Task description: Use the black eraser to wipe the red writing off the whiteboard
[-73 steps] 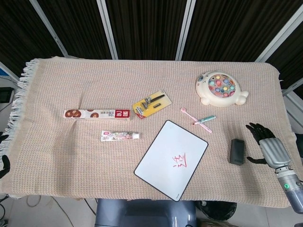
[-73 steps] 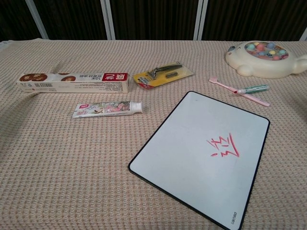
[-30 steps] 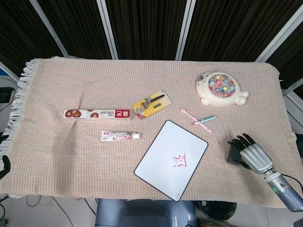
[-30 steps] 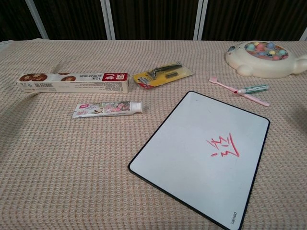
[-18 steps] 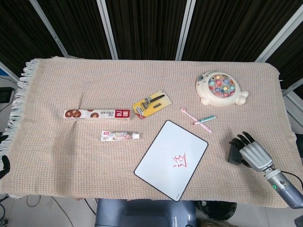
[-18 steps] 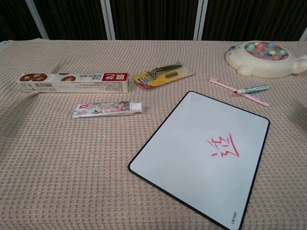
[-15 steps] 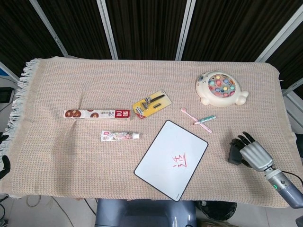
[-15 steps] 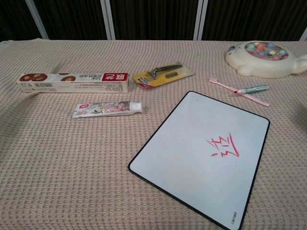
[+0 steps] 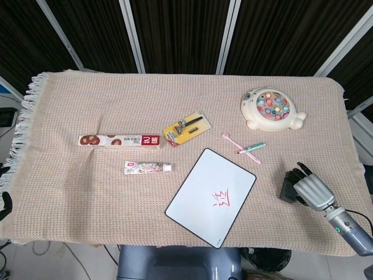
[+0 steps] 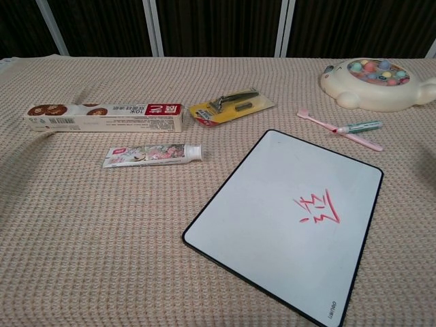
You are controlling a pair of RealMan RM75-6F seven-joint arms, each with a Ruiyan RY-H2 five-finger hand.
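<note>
The whiteboard [image 9: 201, 184] lies tilted near the front middle of the cloth, with red writing [image 9: 223, 200] just right of its middle; the chest view shows the board [image 10: 272, 197] and writing [image 10: 317, 208] too. The black eraser [image 9: 287, 188] sits on the cloth to the board's right. My right hand [image 9: 313, 191] lies against the eraser's right side, its dark fingers [image 9: 299, 174] curled over the top and hiding part of it. Only a dark sliver of my left hand [image 9: 4, 204] shows at the left edge, off the table.
A cream fishing toy [image 9: 271, 108] stands at the back right. A pink toothbrush and a teal marker [image 9: 247, 149] lie behind the board. A razor pack [image 9: 185, 128], a long baking-paper box [image 9: 119, 140] and a tube [image 9: 147, 167] lie to its left. The table's right edge runs close to my right hand.
My right hand came in from the right, turned a little and closed its fingers across the eraser. Over the last half second it has barely shifted. The board and writing are unchanged.
</note>
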